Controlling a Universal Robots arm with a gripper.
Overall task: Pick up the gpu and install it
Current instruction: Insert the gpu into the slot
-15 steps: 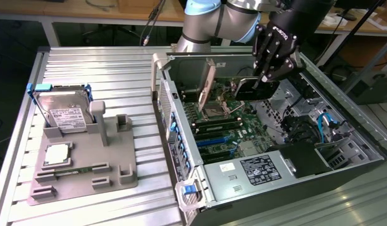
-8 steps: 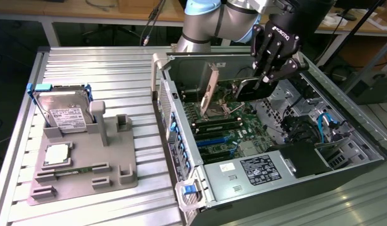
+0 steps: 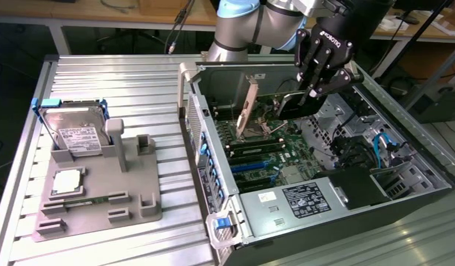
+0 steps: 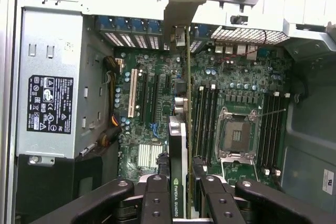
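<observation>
Hard drive, boxy and silver with a white label (image 3: 78,133), stands in my grey plastic holder (image 3: 131,202) on the ribbed metal surface (image 3: 101,72) at the exterior view's left. Right of it, inside the open black computer case (image 3: 423,166), the black tool (image 3: 316,91) (image 4: 179,182) grips the gpu (image 3: 290,105) (image 4: 178,145), a thin dark card, upright over the green motherboard (image 3: 286,147) (image 4: 152,114).

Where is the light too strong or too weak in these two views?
Wrist view: the case frame is washed out white, the motherboard evenly lit. Exterior view: the table is bright, the case interior near the gripper and gpu dim.
</observation>
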